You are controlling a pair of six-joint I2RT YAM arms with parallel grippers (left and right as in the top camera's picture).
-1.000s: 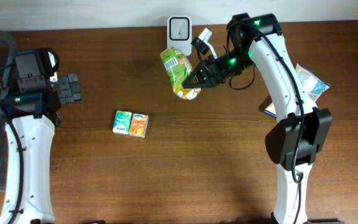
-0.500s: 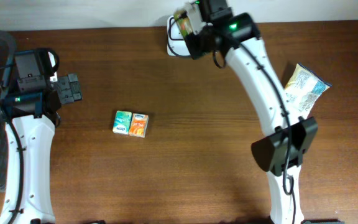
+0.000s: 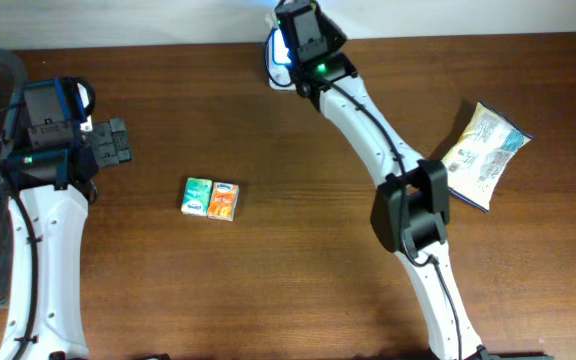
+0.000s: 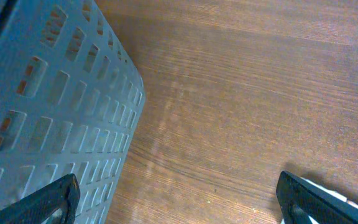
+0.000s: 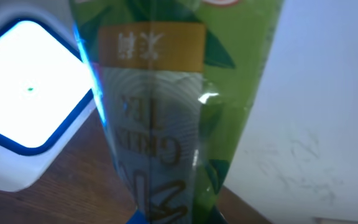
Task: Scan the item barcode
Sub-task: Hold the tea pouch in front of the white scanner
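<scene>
Two arms work at the wooden worktop [image 3: 298, 250]. The right arm stretches to the far edge. There the right fingers [image 3: 296, 30] are clenched on the pouch [image 5: 166, 93], a green tea pack that fills the right wrist view with its print turned toward the camera. The pouch is off the worktop and just beside the scanner [image 5: 23, 112], a white unit whose face is rimmed in glowing blue. Whether the two touch cannot be told. From overhead the arm covers most of both, and only a blue glow and a white edge show.

The left arm stays at the left side, well apart from the scanner. The left fingers [image 3: 116, 143] are spread wide and hold nothing above bare wood, near the grey slotted basket [image 4: 55, 112].

A pair of small boxes [image 3: 211, 199], one green and one orange, lies side by side near the middle. A pale bag [image 3: 483, 152] lies at the right.
</scene>
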